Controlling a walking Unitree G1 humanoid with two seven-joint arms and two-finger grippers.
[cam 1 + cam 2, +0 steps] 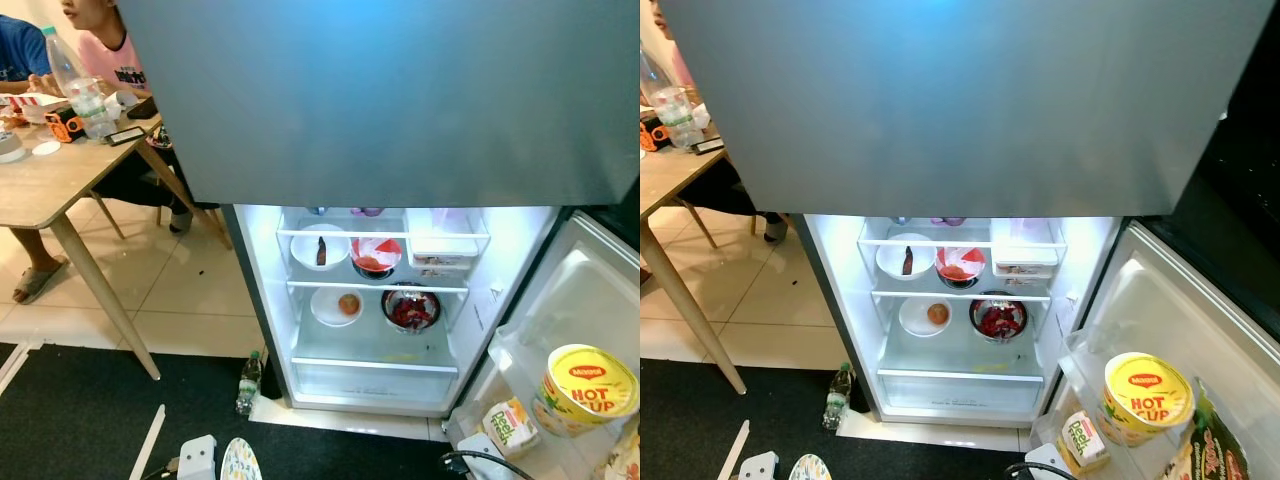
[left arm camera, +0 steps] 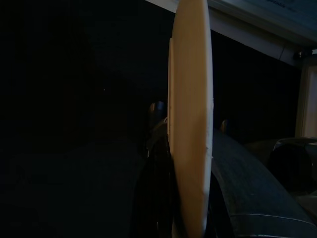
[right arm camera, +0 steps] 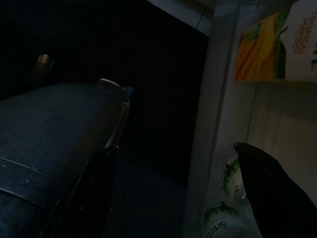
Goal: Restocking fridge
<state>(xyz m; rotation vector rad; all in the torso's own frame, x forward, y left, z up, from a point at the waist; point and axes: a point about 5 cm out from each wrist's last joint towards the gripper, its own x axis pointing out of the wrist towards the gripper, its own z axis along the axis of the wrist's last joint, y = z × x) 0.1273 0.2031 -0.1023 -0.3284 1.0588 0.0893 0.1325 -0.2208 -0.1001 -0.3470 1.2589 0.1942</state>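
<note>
The fridge's lower compartment (image 1: 372, 355) stands open and lit, its door (image 1: 590, 300) swung out to the right. The shelves hold a white plate (image 1: 320, 247), a bowl of red food (image 1: 376, 256), a white box (image 1: 446, 240), a plate with an orange item (image 1: 337, 306) and a dark bowl of red food (image 1: 410, 309). My left gripper (image 2: 190, 218) is shut on a pale plate (image 2: 190, 124), seen edge-on in the left wrist view. That patterned plate (image 1: 240, 462) peeks in low before the fridge. My right gripper (image 3: 183, 198) is open beside the door shelf.
The door shelf carries a yellow Hot Cup tub (image 1: 592, 385) and a small carton (image 1: 510, 425). A water bottle (image 1: 248, 382) stands on the floor by the fridge's left corner. At the left, people sit at a wooden table (image 1: 50, 185). A dark mat (image 1: 90, 410) covers the floor.
</note>
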